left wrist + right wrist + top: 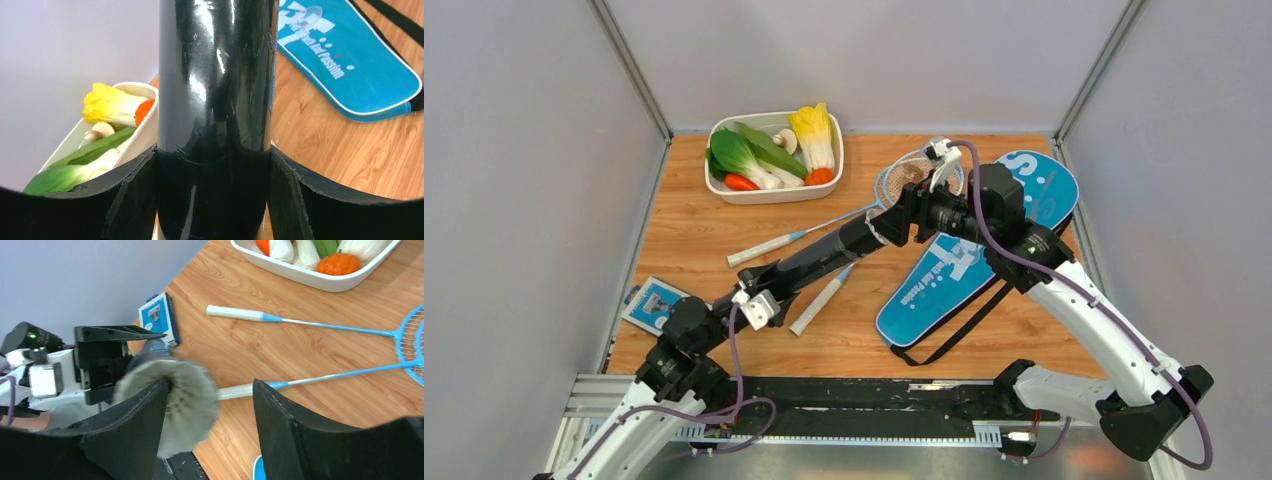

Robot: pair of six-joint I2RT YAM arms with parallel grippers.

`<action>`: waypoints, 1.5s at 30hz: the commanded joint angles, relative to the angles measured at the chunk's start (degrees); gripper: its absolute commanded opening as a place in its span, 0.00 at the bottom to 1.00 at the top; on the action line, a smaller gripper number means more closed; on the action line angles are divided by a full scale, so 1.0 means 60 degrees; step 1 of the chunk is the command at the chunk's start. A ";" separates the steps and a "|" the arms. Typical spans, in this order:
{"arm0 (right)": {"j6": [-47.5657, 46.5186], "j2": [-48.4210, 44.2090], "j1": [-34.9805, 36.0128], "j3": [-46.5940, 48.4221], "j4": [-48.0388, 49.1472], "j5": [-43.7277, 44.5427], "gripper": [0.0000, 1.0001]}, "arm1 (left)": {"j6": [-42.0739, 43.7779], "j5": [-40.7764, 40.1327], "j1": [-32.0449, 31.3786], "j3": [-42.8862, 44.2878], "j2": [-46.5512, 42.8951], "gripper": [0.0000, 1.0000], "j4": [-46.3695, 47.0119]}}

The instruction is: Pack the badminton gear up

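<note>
2 tools: left gripper (214, 165) clamped on black tube (844, 245); right gripper (210, 386) spread.
Tube axis: slanting toward right gripper.
Tube mouth: shuttlecock (187, 400) there, nearer right arm.

wooden table (694, 225) | far racket (764, 247) | near racket (819, 303) | blue cover (944, 290) | white tray (774, 195) | card (656, 303)

Back left the tray (770, 196), rackets (762, 248) mid-table, cover (932, 292) at right, card (656, 303) near left, tube (824, 255) over rackets.

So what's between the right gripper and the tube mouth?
A blurred white shuttlecock, at the mouth of the black tube, framed by the open right gripper. The right wrist view shows it.
</note>
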 commanded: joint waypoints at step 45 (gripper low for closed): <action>-0.0164 0.1645 -0.0722 -0.0033 0.0665 -0.4689 0.45 | 0.0201 0.0974 -0.0038 0.0275 -0.0135 0.36 0.1741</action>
